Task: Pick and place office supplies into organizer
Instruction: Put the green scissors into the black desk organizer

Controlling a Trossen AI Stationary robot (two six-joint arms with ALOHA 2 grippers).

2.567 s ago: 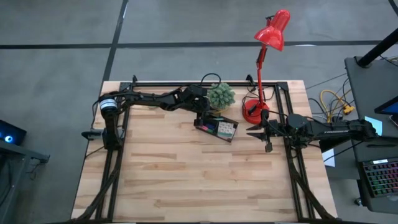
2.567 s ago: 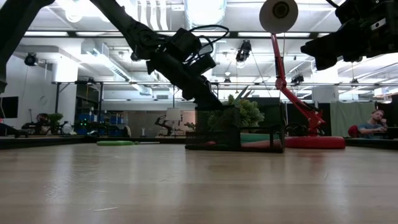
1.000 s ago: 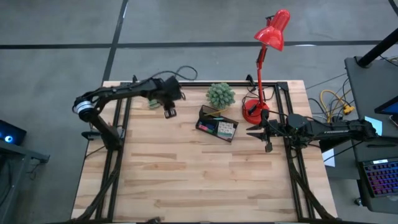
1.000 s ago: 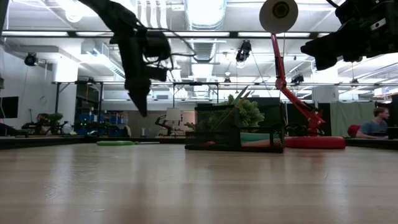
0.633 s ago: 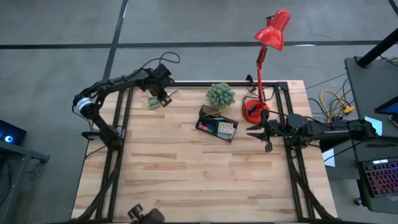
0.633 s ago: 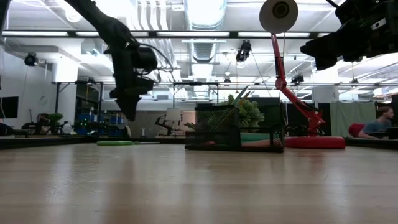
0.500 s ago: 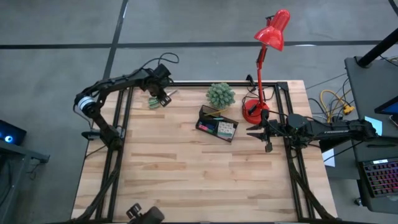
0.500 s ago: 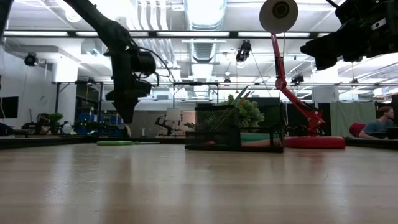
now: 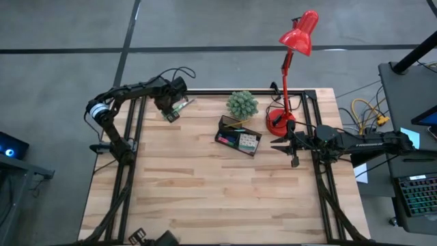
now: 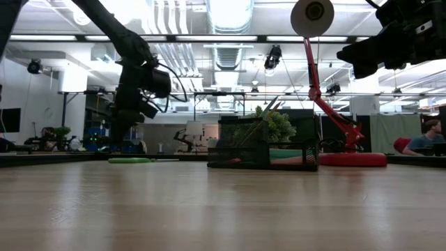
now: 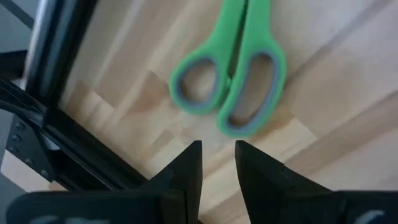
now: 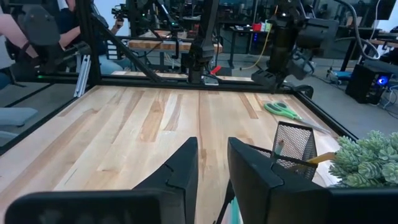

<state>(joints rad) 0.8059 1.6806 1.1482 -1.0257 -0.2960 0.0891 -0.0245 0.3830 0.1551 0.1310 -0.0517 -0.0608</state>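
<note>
Scissors (image 11: pixel 229 81), smooth green looped handles

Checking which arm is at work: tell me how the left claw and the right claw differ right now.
The left claw hangs over the green-handled scissors near the table's far left corner; the right claw waits at the right side, by the red lamp's base. The left claw points down at the table; the right claw points level across it. Both hold nothing, fingers a narrow gap apart.

We count 1 pr scissors (image 11: pixel 227 74), 1 organizer (image 9: pixel 238 139), 1 plant (image 9: pixel 242 104), 1 lamp (image 9: pixel 292 61), 2 arms.
</note>
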